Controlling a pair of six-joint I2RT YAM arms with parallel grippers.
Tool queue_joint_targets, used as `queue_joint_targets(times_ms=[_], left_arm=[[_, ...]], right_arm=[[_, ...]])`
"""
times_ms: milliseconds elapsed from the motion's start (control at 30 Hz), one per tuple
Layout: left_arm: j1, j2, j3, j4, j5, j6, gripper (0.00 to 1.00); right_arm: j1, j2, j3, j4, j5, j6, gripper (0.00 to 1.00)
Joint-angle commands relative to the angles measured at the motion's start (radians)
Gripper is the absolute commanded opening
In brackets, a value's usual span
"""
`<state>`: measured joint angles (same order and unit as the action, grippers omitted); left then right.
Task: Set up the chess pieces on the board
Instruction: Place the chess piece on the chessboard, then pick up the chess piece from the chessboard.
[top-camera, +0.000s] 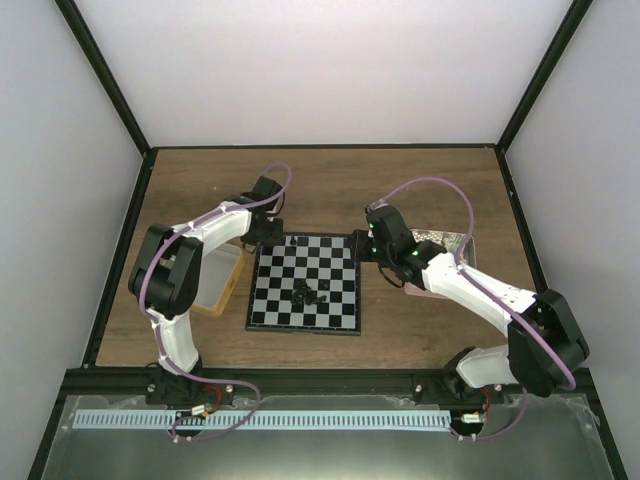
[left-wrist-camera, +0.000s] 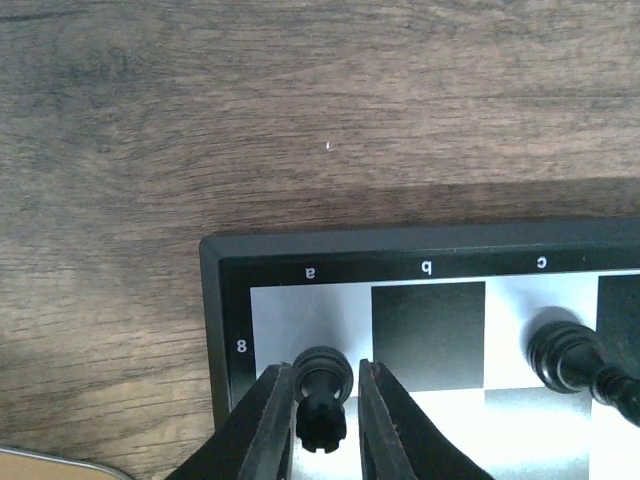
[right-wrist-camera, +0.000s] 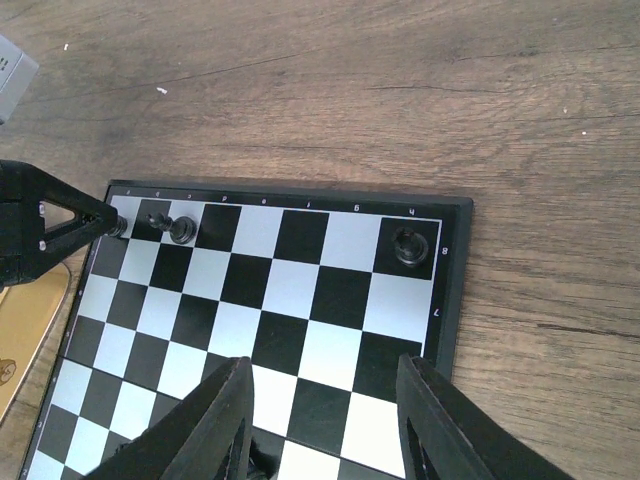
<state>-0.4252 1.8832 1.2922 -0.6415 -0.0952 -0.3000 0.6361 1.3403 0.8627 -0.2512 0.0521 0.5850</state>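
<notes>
One board (top-camera: 275, 310) of black and white checks with a thin black border lies flat in the middle of the wooden table (top-camera: 330, 185), between the two arms. The chess pieces (top-camera: 310, 292) are tiny, glossy and black. Three stand along the far row: a rook (left-wrist-camera: 322, 400) on the corner square marked a and 8, one more (right-wrist-camera: 182, 230) a little along that row, and one piece (right-wrist-camera: 408, 246) alone on the opposite far corner. The rest lie heaped near the board's centre, too small to count. The left gripper (left-wrist-camera: 323, 375) brackets the corner rook, one finger close on each side with a sliver of white showing beside the rook's head; whether it is actually pinching the piece I cannot tell. The right gripper (right-wrist-camera: 322, 365) hangs over the board's right half, partly open and holding nothing. A yellow-rimmed tray (top-camera: 232, 283) sits just beside the board's left edge, under the left arm, and a pinkish tray (top-camera: 445, 240) is partly hidden behind the right arm.
</notes>
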Motion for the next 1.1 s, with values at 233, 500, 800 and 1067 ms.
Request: queue_joint_targets(times_ms=[233, 500, 800, 1067], left_arm=[[0.003, -0.088, 0.07, -0.044, -0.031, 0.026, 0.34], [0.003, -0.393, -0.046, 0.07, 0.034, 0.036, 0.41], [0.003, -0.834, -0.26, 0.29, 0.017, 0.133, 0.52], [0.002, -1.126, -0.387, 0.528, -0.014, 0.146, 0.71]], right_arm=[[-0.008, -0.023, 0.009, -0.005, -0.037, -0.033, 0.44], [0.002, -0.015, 0.026, 0.0, -0.201, -0.083, 0.52], [0.168, 0.18, 0.185, -0.111, -0.169, -0.061, 0.52], [0.259, 0.314, 0.303, -0.214, -0.131, -0.043, 0.5]])
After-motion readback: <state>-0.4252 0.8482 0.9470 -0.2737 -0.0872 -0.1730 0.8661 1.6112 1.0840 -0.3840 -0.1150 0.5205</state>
